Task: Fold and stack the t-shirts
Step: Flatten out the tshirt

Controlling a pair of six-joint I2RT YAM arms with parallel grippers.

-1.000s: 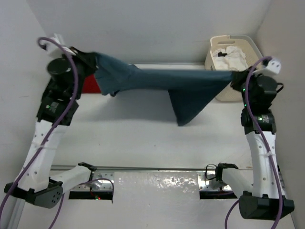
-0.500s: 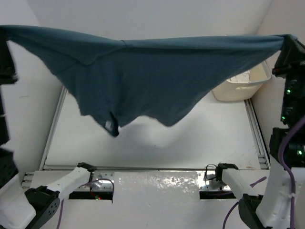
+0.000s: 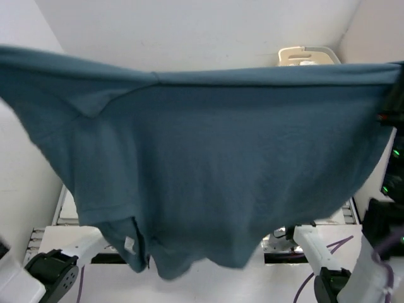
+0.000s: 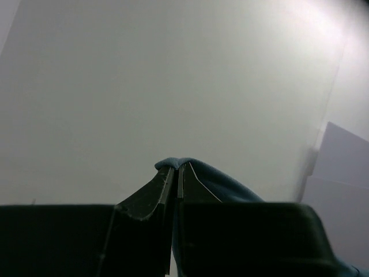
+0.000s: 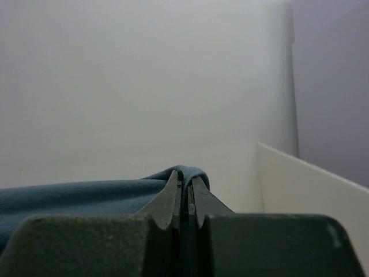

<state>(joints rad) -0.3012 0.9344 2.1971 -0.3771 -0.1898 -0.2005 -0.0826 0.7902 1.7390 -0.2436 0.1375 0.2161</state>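
Holding the blue-grey t-shirt (image 3: pixel 208 158) spread before the laundry basket (image 3: pixel 307 55), I see left gripper (image 4: pixel 176 170) and right gripper (image 5: pixel 185 176) clenched on its edge

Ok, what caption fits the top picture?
Slate blue-grey cloth t-shirt held up wide, filling nearly the whole view.

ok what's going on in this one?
Both arms hold the blue-grey shirt up in the air, stretched wide between them. The left claw is shut on one end of its top edge, and the right claw is shut on the other. The cloth hangs spread out close to the top camera and hides most of the table. Only the rim of the basket shows behind it. No fold is made yet, and no other shirt is visible.
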